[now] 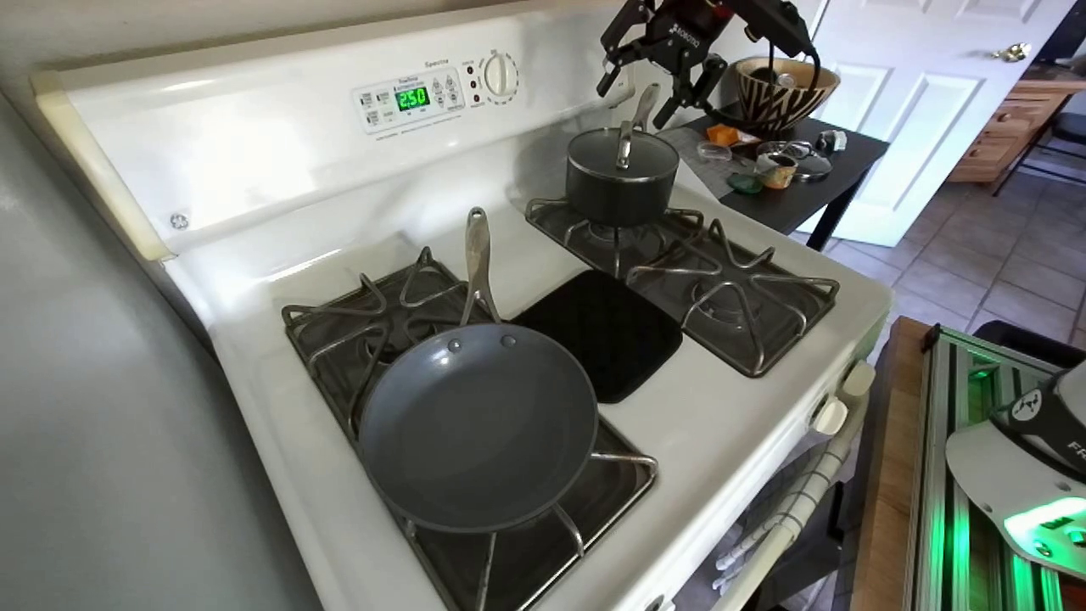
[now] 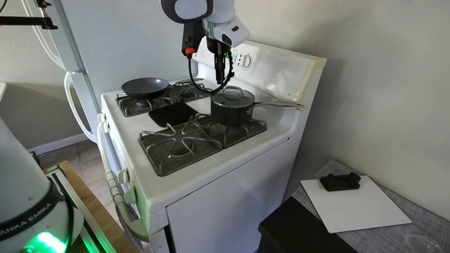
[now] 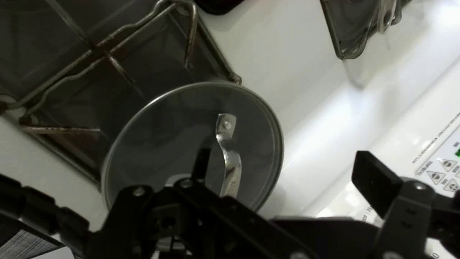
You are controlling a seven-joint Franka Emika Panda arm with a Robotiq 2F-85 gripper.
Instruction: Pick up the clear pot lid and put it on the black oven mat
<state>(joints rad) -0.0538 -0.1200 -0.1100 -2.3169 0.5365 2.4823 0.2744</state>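
Bare white stovetop (image 1: 696, 409) is seen in front of and behind the black oven mat (image 1: 609, 331), which is flanked by burner grates (image 1: 736, 276), one of them topped by the frying pan (image 1: 479, 424). On a rear burner, the clear pot lid (image 1: 601, 159) is seated on the dark pot (image 1: 621, 200), whose long handle (image 2: 277, 104) is angled toward the back panel (image 1: 280, 136). The arm (image 2: 222, 12) is stretched over the stovetop, its gripper (image 1: 633, 103) pointed down and held above the lid, fingers (image 3: 375, 183) parted wide.

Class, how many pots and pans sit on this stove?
2: a round grey metal frying pan, front, beside the black square mat; a round dark metal pot, rear, opposite side. None seems hidden.
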